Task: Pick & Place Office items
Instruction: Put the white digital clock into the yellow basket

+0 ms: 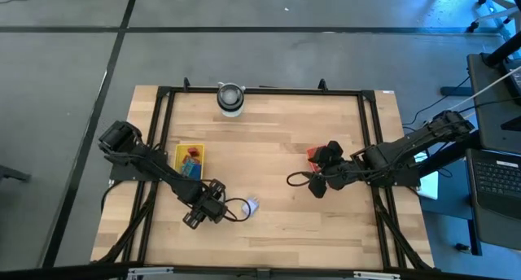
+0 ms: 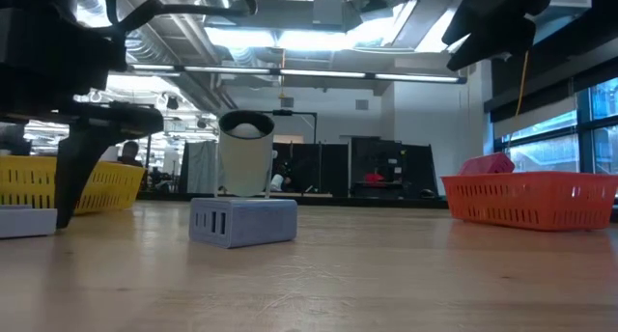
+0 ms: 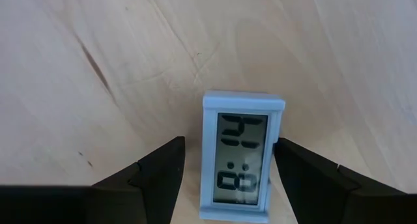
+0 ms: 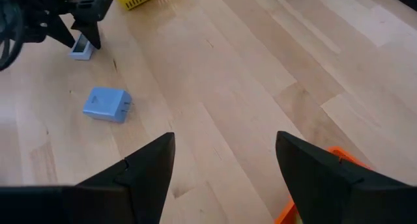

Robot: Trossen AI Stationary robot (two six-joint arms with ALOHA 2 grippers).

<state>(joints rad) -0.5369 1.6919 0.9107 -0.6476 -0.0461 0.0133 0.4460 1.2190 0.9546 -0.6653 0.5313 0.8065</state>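
A small lavender-blue digital clock (image 3: 241,155) lies flat on the wood, display up. My left gripper (image 3: 229,146) is open, low over the table, with one finger on each side of the clock. In the low view the clock (image 2: 24,221) shows beside a dark finger. A lavender plug-like block (image 4: 107,103) rests on the table a little to the right of it, also seen at table height (image 2: 241,221). From above, only the block shows just past the left gripper (image 1: 232,208). My right gripper (image 1: 295,181) hangs open above the table, with nothing between its fingers (image 4: 225,142).
A yellow tray (image 1: 189,159) holding several pieces sits left of centre. An orange-red tray (image 2: 531,197) with a pink-red piece sits under the right arm. A grey-white cylinder (image 1: 230,98) stands at the far edge. Bare wood lies between the two grippers.
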